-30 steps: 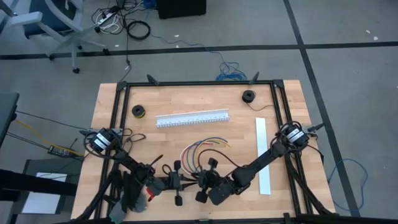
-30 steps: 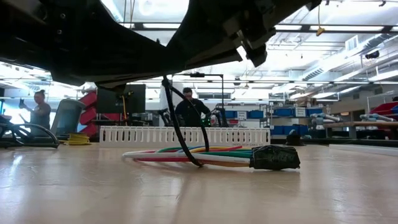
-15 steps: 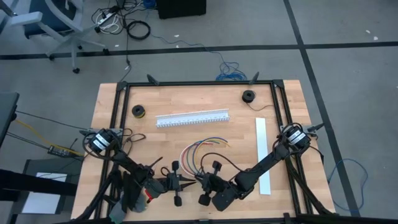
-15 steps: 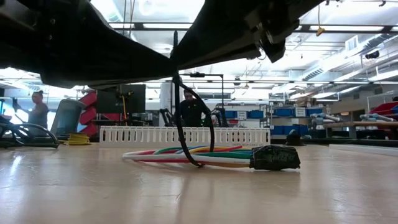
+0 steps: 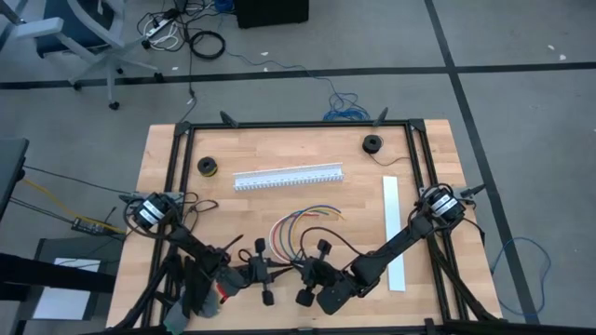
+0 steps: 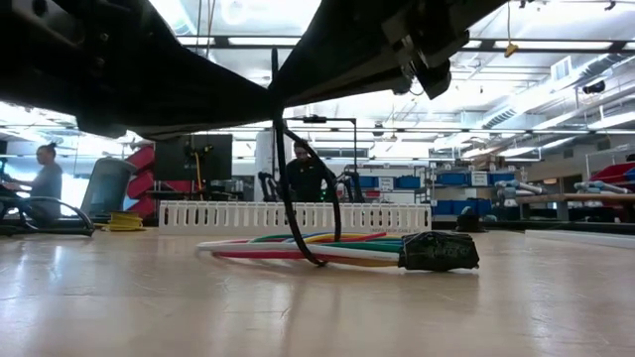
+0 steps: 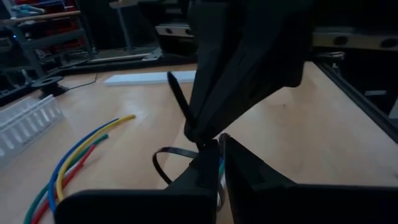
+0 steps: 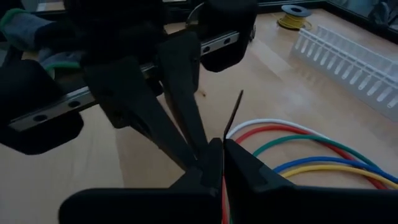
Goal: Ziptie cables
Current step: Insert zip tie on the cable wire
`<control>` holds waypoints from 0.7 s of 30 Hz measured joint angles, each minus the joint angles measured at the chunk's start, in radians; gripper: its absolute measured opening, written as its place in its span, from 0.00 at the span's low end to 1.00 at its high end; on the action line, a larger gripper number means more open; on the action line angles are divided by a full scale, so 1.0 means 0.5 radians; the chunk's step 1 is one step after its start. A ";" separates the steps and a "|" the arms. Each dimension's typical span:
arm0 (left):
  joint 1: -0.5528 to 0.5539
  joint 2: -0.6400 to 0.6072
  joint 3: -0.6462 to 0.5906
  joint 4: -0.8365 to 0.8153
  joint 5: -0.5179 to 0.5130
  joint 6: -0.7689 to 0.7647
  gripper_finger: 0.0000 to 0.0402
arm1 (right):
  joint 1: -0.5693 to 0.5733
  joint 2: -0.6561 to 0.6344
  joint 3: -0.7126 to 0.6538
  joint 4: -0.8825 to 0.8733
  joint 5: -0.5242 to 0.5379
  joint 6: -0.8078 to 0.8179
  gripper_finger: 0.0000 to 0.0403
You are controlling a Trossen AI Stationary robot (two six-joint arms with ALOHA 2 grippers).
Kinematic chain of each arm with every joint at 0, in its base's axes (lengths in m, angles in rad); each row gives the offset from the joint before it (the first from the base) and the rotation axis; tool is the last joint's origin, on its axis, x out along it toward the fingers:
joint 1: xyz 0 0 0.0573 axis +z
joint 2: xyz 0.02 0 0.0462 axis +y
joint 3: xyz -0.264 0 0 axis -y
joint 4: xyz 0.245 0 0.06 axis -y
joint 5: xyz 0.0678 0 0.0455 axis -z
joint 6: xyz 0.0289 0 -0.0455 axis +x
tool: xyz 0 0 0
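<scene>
The cables point(image 5: 300, 226), thin red, green, blue, yellow and white wires, lie in a curved bundle on the wooden table point(image 5: 186, 200). In the low view the cables point(image 6: 298, 244) end in a dark plug point(image 6: 439, 251). A black ziptie point(image 6: 290, 188) loops under and around them and rises to both grippers near the table's near edge. My left gripper point(image 5: 279, 272) and my right gripper point(image 5: 294, 272) meet tip to tip, both shut on the ziptie. The ziptie's free end point(image 8: 235, 112) sticks up past the fingers. My left gripper pinches the ziptie's strap point(image 7: 200, 148) between its fingertips, coming roughly level from the table's left; the loop point(image 7: 163, 167) hangs below the tips. My right gripper pinches the strap point(image 8: 225, 138) at its fingertips, slanting down from the table's right, right beside the left fingers point(image 8: 186, 118); the free end stands above them.
A white slotted channel point(image 5: 288, 177) lies beyond the cables, and a flat white strip point(image 5: 394, 233) lies at the right. Two small spools point(image 5: 207, 166) point(image 5: 372, 143) sit near the far edge. People are in the room behind the table point(image 6: 303, 177).
My right gripper has shifted slightly toward the table's right and my left wrist has turned a little. The ziptie's loop over the cables has stayed about as wide, and its free end now stands upright between the arms. The cables have stayed in place.
</scene>
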 joint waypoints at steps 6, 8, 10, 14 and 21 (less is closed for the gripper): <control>-0.066 0.000 0.000 -0.010 -0.012 0.003 0.00 | 0.026 0.001 0.000 -0.009 0.021 -0.059 0.00; -0.085 0.000 0.000 -0.033 -0.056 0.004 0.00 | 0.033 0.001 0.000 -0.032 0.024 -0.087 0.00; -0.101 0.000 0.000 -0.052 -0.112 0.004 0.00 | 0.043 0.001 0.000 -0.039 0.035 -0.123 0.00; -0.103 0.000 0.000 -0.053 -0.140 0.005 0.00 | 0.062 0.001 0.000 -0.036 0.048 -0.158 0.00; -0.046 0.000 0.000 -0.038 -0.140 -0.018 0.00 | 0.058 0.001 0.000 -0.005 0.045 -0.159 0.00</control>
